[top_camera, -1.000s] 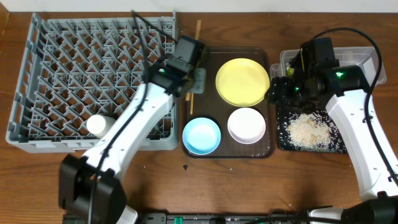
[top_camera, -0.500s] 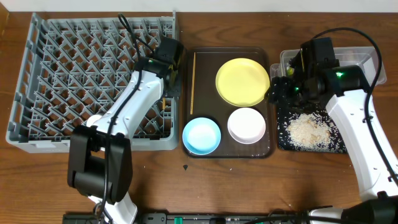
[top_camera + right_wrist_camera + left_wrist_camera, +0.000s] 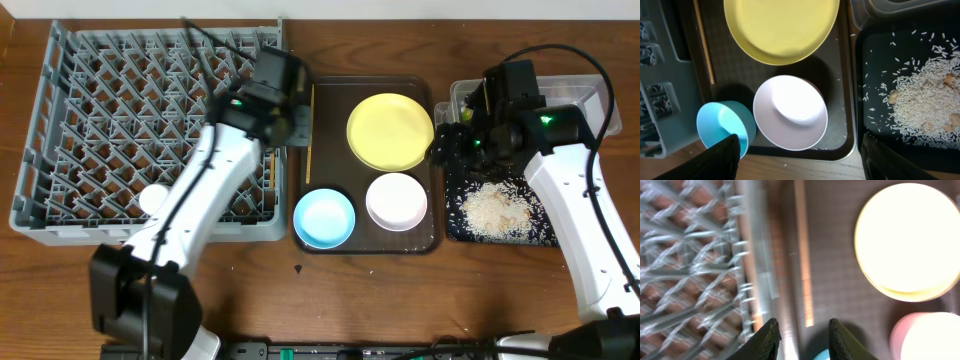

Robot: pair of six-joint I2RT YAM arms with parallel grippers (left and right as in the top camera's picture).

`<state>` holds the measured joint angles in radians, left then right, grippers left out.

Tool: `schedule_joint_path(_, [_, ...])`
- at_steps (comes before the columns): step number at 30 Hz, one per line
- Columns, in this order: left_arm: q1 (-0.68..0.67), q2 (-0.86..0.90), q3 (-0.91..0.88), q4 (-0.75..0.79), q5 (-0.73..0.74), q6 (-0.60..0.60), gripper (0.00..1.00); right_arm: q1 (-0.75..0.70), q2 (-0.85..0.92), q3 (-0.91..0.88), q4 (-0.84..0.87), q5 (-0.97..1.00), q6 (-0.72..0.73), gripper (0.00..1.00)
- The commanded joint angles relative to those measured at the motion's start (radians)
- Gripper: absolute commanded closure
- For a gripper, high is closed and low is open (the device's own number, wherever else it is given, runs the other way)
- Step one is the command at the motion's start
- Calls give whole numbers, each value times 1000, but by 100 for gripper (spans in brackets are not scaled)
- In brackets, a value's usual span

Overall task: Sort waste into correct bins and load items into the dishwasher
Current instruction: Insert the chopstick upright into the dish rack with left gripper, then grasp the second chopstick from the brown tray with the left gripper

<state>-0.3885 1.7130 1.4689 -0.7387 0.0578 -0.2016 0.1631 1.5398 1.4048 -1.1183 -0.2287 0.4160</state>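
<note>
Left gripper (image 3: 802, 329) shifted toward plate (image 3: 390, 131), parted; right gripper (image 3: 800, 139) spread; rice (image 3: 930, 95) in black tray (image 3: 879, 59).

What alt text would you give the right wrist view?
A yellow plate, white bowl and blue bowl sit on a brown tray, seen from above. Right of it, a black tray holds scattered rice. A chopstick lies along the brown tray's left edge.

- Left gripper (image 3: 803, 326): was over the brown tray's (image 3: 338, 172) left edge, swung out above the dish rack (image 3: 80, 222), now back at its right rim.
- Jaws: clamped before, now parted.
- Chopstick (image 3: 310, 140): no longer juts past the tray's far edge; now in the dish rack, at its right side.
</note>
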Motion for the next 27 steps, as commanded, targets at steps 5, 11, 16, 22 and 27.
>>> schedule_joint_path(5, [-93,241,5,151,-143,30,67,8,-4,-6,0,3,-10,25])
schedule_joint_path(11, [-90,356,5,238,-209,32,66,8,-4,-6,0,3,-10,25])
schedule_joint_path(16, [-89,435,5,277,-261,33,65,8,-4,-6,0,3,-10,25])
schedule_joint_path(22, [-89,471,5,276,-164,31,65,8,-4,-6,0,3,-10,25])
schedule_joint_path(27, [-89,470,5,267,-19,5,74,8,-4,-6,0,3,-10,25])
